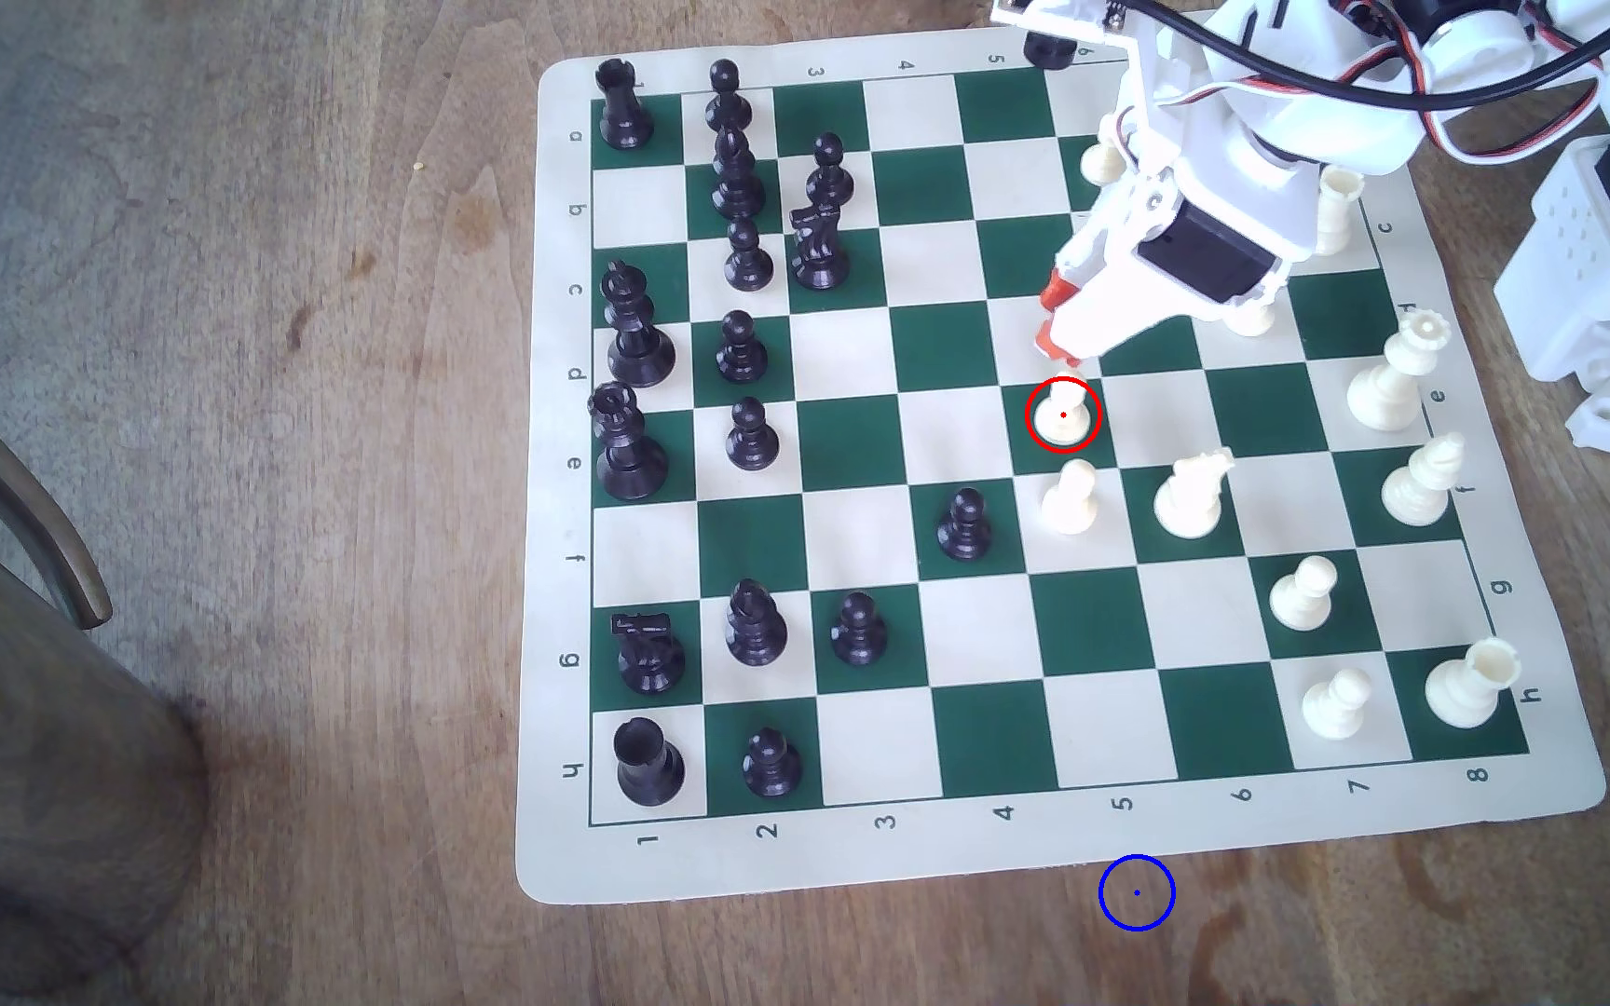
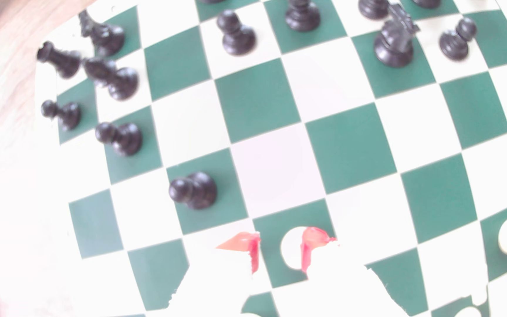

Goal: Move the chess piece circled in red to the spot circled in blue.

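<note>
Just beside another cream pawn (image 1: 1069,498) and knight (image 1: 1191,495), circled pawn (image 1: 1062,411), partly closed gripper (image 1: 1056,319) above it

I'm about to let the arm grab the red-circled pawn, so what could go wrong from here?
1. The gripper hangs just above the circled pawn; in the wrist view the pawn sits against one pad, off-centre, so closing may tip it.
2. Another cream pawn and a knight stand between it and the blue circle; a low carry could topple them.

Likely a home hobby setup: a roll-up chess mat (image 1: 1053,851) on a worn wooden counter (image 1: 317,484), a metal jug (image 1: 17,696) beside it.
</note>
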You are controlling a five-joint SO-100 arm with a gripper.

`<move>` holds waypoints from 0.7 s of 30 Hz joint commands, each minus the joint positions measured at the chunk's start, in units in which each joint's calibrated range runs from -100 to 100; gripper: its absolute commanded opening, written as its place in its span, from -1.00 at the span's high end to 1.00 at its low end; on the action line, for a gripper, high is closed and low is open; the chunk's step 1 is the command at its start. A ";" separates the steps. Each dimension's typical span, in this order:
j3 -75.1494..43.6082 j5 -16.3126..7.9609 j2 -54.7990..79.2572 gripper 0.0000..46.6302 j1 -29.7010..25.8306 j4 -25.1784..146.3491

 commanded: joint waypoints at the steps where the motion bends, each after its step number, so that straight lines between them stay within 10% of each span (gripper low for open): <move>1: -4.15 0.34 4.57 0.69 2.42 -0.90; 7: -3.52 0.88 3.64 0.23 2.34 -0.90; 21: 8.09 0.54 5.67 0.17 1.24 -9.82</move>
